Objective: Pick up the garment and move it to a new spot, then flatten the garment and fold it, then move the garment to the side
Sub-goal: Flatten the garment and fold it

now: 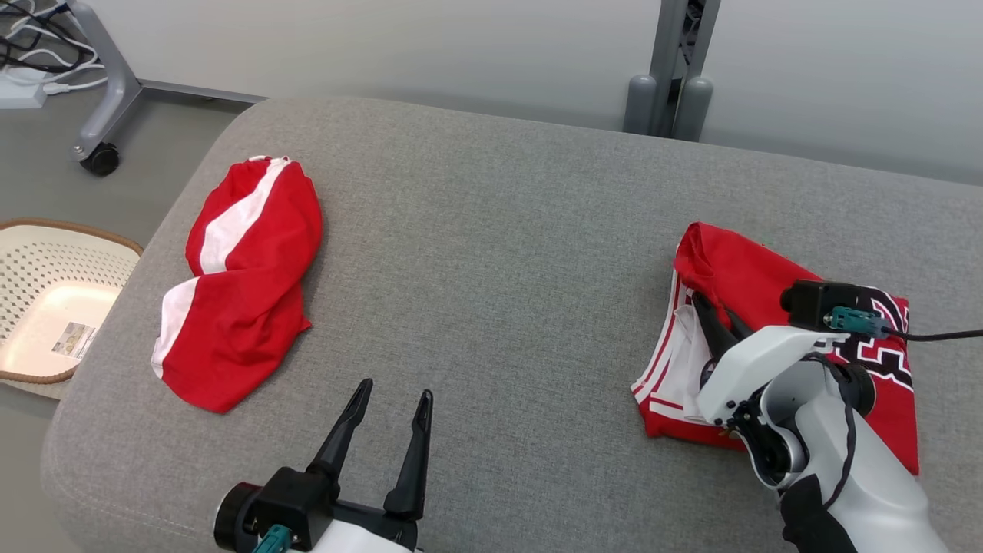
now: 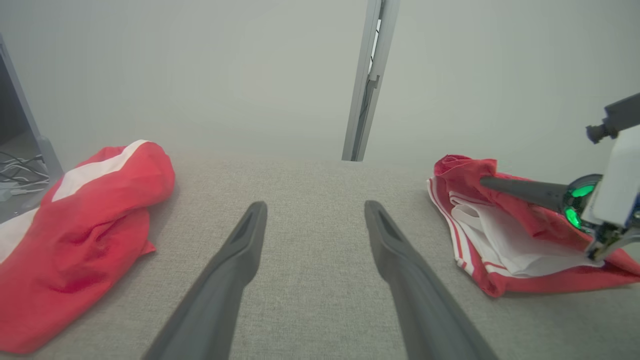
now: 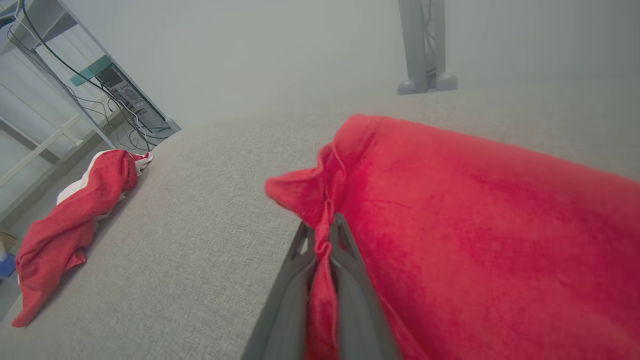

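A red jersey with white trim and black-and-white lettering lies folded on the right of the grey padded table. My right gripper is shut on a raised fold at its left edge; in the right wrist view red cloth runs up between the closed fingers. The left wrist view shows the jersey with its white inside layers exposed. My left gripper is open above bare table near the front edge, holding nothing.
A second crumpled red and white garment lies at the table's left. A pale perforated basket stands on the floor beyond the left edge. A wheeled stand leg and a grey post are behind the table.
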You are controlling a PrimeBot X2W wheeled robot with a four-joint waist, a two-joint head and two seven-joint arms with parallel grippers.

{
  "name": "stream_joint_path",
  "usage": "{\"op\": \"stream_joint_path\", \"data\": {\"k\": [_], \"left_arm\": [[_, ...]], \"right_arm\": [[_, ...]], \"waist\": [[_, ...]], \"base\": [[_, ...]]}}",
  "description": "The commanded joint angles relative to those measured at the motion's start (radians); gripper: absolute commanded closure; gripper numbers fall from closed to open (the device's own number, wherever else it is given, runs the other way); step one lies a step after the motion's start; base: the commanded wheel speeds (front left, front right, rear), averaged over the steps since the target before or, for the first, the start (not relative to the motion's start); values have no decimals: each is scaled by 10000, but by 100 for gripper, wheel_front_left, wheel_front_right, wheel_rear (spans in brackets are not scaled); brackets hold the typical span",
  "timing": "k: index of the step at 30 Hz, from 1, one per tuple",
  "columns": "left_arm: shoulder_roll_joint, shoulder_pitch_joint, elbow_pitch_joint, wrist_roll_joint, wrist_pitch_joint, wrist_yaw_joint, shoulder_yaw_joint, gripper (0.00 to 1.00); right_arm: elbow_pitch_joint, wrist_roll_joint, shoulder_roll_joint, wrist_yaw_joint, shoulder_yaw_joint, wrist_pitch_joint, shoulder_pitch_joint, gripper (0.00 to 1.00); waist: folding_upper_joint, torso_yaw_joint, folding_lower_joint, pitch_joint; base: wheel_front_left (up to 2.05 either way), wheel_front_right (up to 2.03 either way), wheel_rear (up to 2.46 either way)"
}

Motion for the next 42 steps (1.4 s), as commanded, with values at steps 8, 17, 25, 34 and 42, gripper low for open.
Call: {"op": "stream_joint_path", "data": {"k": [8,17,25,34,42], "left_arm": [[34,-122,29,-70,-41,77,27,0],[34,-40,-28,34,-41,117,224,0],[34,-283,-58,77,-41,133,396,0],[37,-439,200,-31,-41,251,673,0],[36,-262,635,-315,-41,444,773,0]], "right_arm": [[1002,1135,-44,0,998,-555,-573,0],[1395,1382,-51,0,1208,-1557,-1229,0],[1703,-514,-232,0,-184,-2130,-1434,0],[599,-2663,-202,0,-1329,-2207,-265,0],[-1560,-3310,-87,0,-1528,-2210,1592,0]], "waist": [[0,90,0,42],[0,-737,0,-44],[0,-2041,0,-87],[0,-3273,0,-246],[0,-3597,0,-766]], "base": [[0,0,0],[0,0,0],[0,0,0],[0,0,0],[0,0,0]]}}
